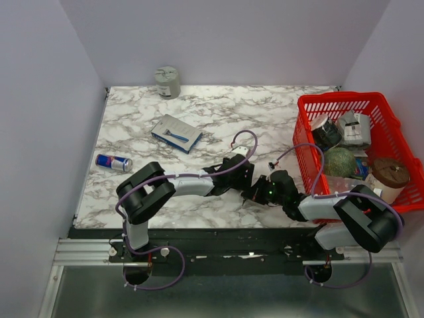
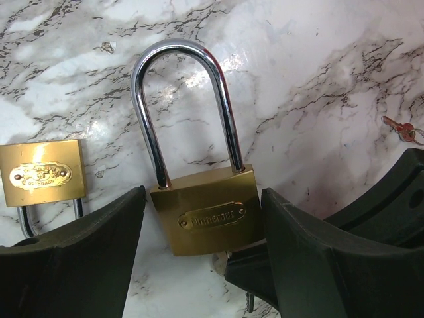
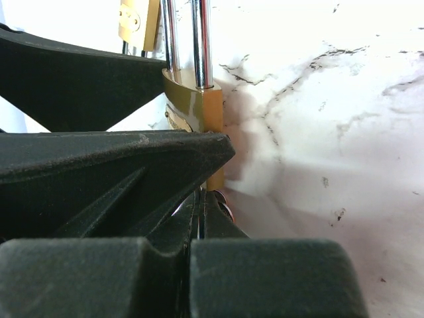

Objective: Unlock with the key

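Observation:
A brass padlock (image 2: 211, 217) with a long steel shackle (image 2: 180, 53) lies flat on the marble between the fingers of my left gripper (image 2: 204, 199). That gripper is open: there is a gap at the left finger (image 2: 99, 245), while the right finger (image 2: 298, 245) sits against the lock's side. My right gripper (image 3: 207, 199) is shut on the key (image 3: 225, 209), whose tip is at the bottom of the padlock (image 3: 205, 116). In the top view the two grippers (image 1: 242, 177) (image 1: 260, 192) meet at the table's front centre and hide the lock.
A second, smaller brass padlock (image 2: 43, 173) lies just left of the left finger. A small red-tagged key (image 2: 399, 129) lies to the right. A red basket (image 1: 344, 103) of items stands at the right. A can (image 1: 112, 162), a blue box (image 1: 176, 133) and a grey tin (image 1: 167, 81) lie further off.

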